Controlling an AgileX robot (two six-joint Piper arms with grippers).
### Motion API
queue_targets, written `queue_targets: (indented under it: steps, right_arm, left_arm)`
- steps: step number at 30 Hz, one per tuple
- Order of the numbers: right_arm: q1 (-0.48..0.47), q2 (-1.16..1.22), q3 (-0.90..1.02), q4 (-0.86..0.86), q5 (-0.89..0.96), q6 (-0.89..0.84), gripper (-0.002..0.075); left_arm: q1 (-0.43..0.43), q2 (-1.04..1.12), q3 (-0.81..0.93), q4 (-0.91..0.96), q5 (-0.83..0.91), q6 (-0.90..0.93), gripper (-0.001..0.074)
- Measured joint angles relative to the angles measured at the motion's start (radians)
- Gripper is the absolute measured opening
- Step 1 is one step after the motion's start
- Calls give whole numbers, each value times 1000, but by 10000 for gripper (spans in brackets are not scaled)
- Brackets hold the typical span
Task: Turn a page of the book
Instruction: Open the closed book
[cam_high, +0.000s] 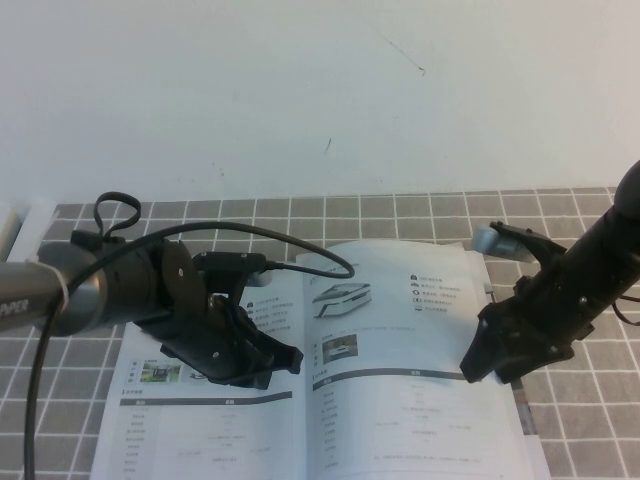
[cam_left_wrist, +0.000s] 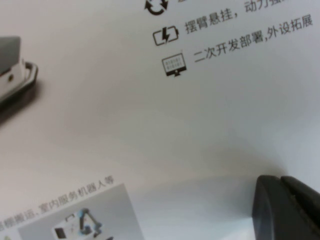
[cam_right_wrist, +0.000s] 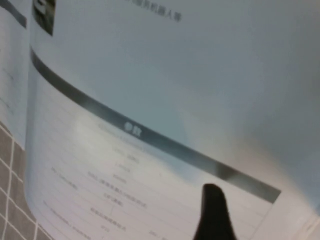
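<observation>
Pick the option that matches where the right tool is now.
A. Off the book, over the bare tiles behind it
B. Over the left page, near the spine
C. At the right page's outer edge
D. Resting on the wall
C: in the high view the right tool sits low at the outer edge of the right page of the open book, while the left tool is over the left half near the spine.

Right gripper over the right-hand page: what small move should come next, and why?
Probably raise the right gripper to lift the page's outer edge further. It hangs open near that edge, and the page is already bowed up off the book. The left gripper sits low over the left page near the spine.
</observation>
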Motion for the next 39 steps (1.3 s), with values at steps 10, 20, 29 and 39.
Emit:
queue_targets:
  steps: [10, 20, 29, 39]
  right_arm:
    - [0, 0, 0, 14, -32, -2, 449]
    - [0, 2, 0, 108, -26, -51, 449]
    - [0, 2, -53, 72, 41, -26, 449]
    - [0, -13, -122, 37, 106, 38, 449]
  left_arm:
    - [-7, 4, -1, -6, 0, 0, -4]
    - [-17, 4, -1, -4, 0, 0, -4]
    - [-17, 4, -2, -4, 0, 0, -4]
    - [-17, 4, -4, -4, 2, 0, -4]
